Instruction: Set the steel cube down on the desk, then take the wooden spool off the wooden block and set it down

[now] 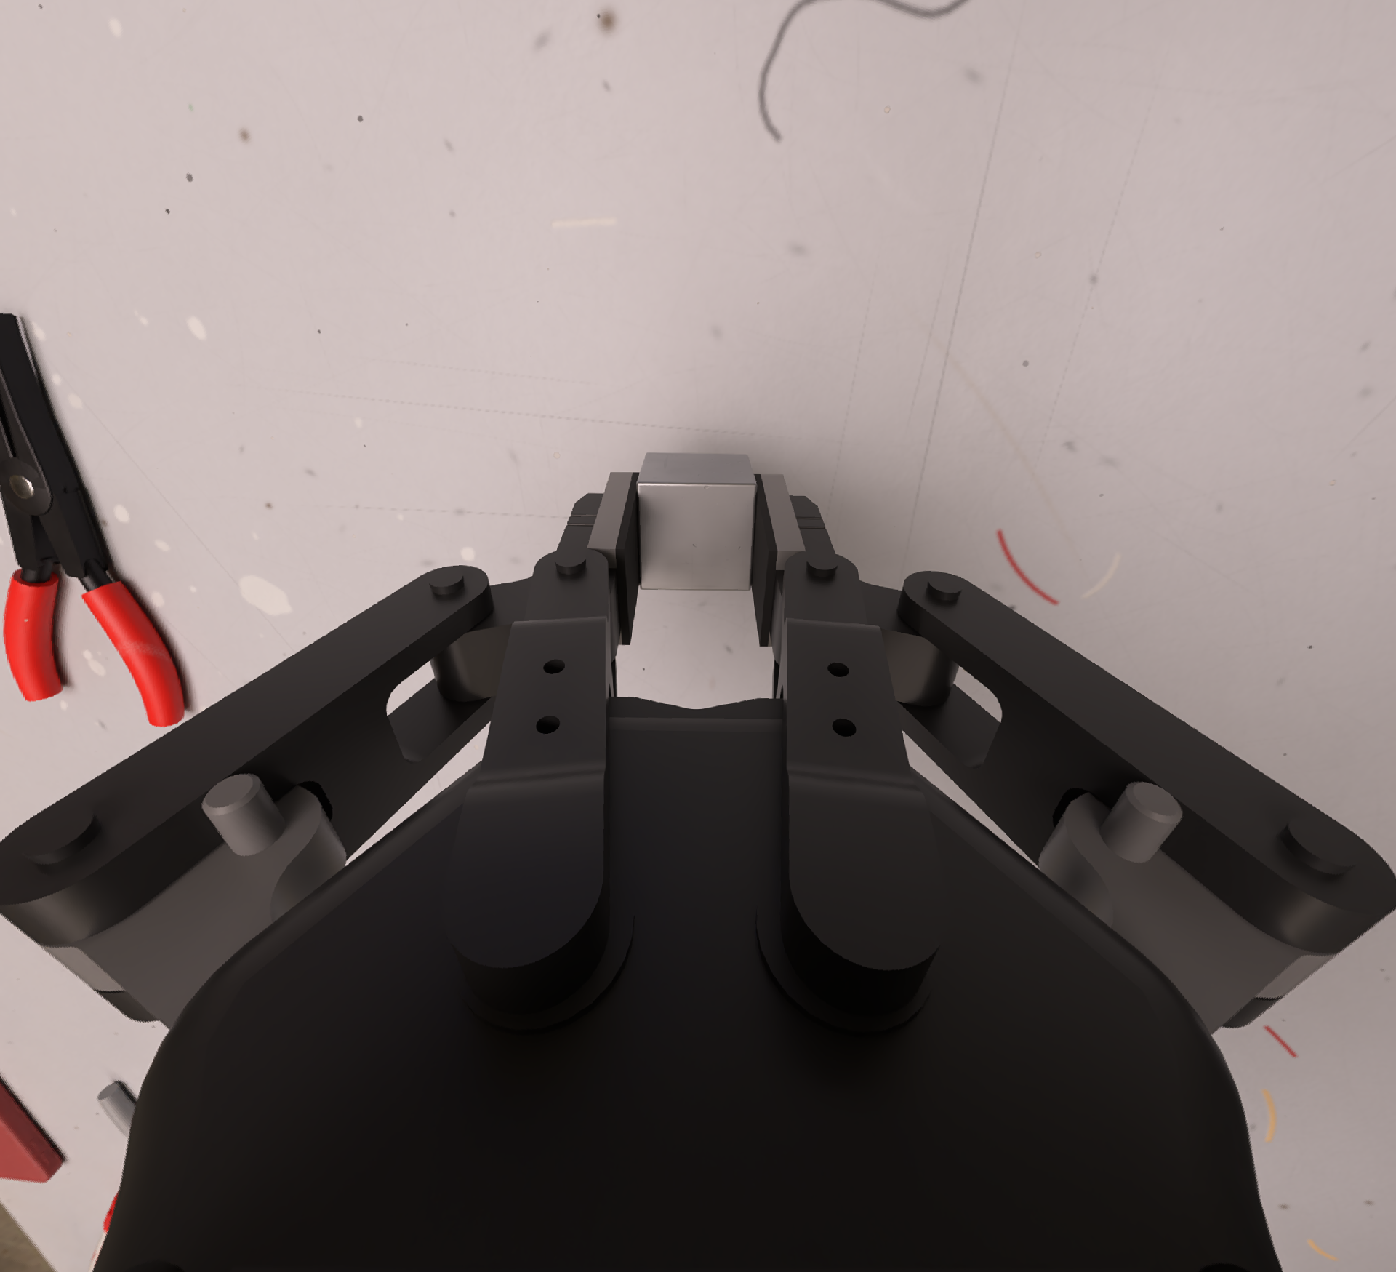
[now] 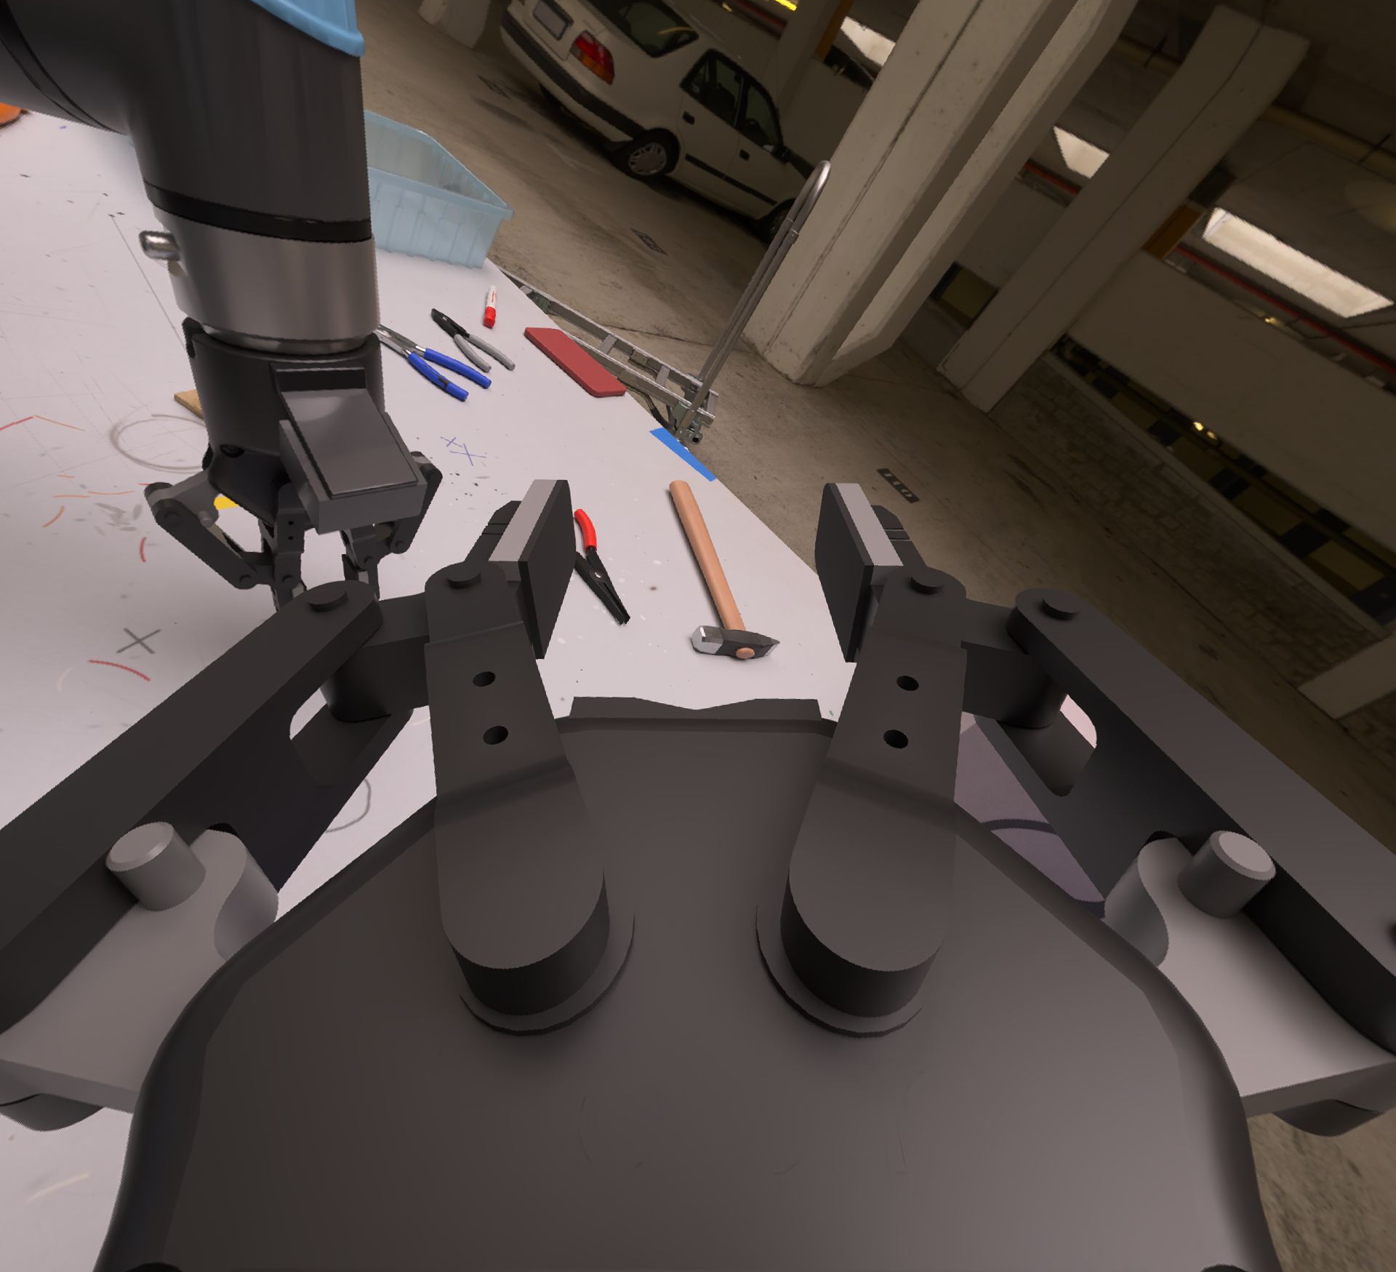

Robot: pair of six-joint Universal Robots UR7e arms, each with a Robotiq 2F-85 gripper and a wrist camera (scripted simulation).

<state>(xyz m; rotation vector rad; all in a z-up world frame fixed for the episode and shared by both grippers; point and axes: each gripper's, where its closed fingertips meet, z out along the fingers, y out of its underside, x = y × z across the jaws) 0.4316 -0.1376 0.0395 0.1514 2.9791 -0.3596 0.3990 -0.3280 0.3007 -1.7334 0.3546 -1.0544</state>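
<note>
Left pincer (image 1: 696,525) clamped on the steel cube (image 1: 695,529), one pad on each side face, cube right at the fingertips, low over the white table (image 1: 529,216); can't tell whether it touches. Red-handled pliers (image 1: 72,548) lie near the left edge of that view, apart from the cube.

Right pincer (image 2: 699,556) wide, nothing between the pads, above the table near its edge. Between its fingers in view: a hammer (image 2: 718,578) lying flat by the table edge. Farther along that edge: red pad (image 2: 576,361), blue-handled pliers (image 2: 434,359), grey-handled pliers (image 2: 472,338), red marker (image 2: 490,306), pale blue bin (image 2: 430,197) at the far corner.
</note>
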